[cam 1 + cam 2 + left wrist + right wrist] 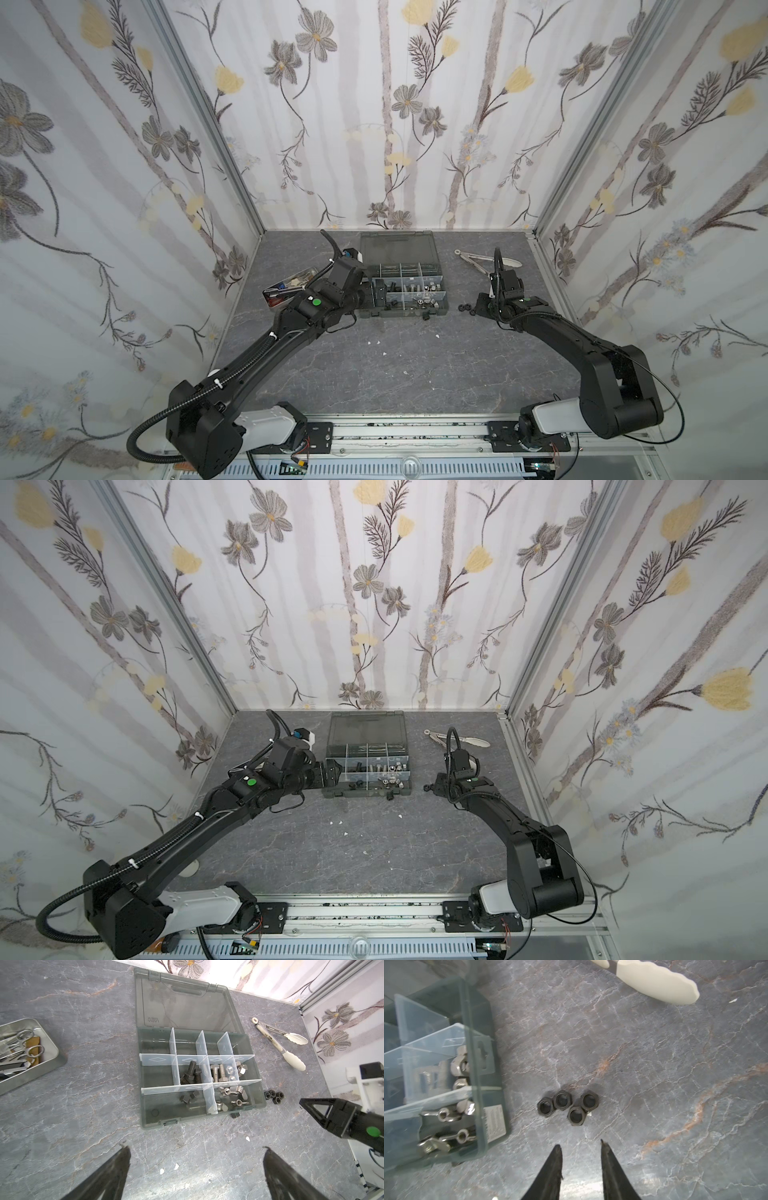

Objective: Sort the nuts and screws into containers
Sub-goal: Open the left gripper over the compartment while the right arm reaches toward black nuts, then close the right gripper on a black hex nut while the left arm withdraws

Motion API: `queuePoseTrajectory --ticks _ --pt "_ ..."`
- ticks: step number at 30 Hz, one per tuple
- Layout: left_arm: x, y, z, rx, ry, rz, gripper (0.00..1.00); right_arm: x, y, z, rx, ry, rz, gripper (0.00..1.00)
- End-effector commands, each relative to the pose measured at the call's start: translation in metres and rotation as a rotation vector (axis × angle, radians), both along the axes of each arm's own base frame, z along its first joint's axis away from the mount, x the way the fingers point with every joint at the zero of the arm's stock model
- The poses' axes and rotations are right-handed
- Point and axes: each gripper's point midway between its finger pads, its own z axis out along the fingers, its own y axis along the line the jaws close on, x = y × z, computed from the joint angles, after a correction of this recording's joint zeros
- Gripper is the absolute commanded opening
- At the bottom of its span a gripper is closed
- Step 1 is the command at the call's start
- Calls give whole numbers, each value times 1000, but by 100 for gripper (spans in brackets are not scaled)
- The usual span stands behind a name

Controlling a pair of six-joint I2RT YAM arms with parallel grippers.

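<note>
While left gripper (pixel 195 1147) stands wide, empty, right gripper (pixel 580 1144), narrowly parted, empty, sits just beside four black nuts (pixel 568 1106), three o'clock of box (pixel 158 1121).

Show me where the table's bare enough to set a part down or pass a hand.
Free: the wide table in front of the organizer box, white specks only. Bare but under the left arm: strip between box and metal tray. Crowded: right of the box, with four black nuts, right gripper, tongs.
</note>
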Motion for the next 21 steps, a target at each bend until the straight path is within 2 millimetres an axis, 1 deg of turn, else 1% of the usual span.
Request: queuePoseTrajectory --ticks 1,5,8,9,10,11,15,19,21 --pt "-2 3 3 0 -34 -6 100 10 -7 0 -21 0 -29 33" --pt "-6 8 -4 7 -41 -5 100 21 -8 -7 -24 24 -41 33" --pt "-7 12 -8 19 -48 0 100 25 -7 -15 -25 50 -45 38" --pt "-8 13 -9 22 -50 1 100 27 -6 -14 -22 47 -46 39" --pt "-9 14 -10 24 -54 2 100 27 -7 -24 -29 72 -49 40" --pt "-10 15 -12 25 -57 5 100 28 -7 -28 -33 80 -52 41" --pt "-11 18 -16 30 -54 8 100 32 -8 -40 -45 103 -65 41" --pt "-12 20 -18 41 -56 8 100 35 -9 -49 -54 120 -75 36" --pt "-12 20 -17 40 -60 8 100 36 -10 -52 -59 124 -79 36"
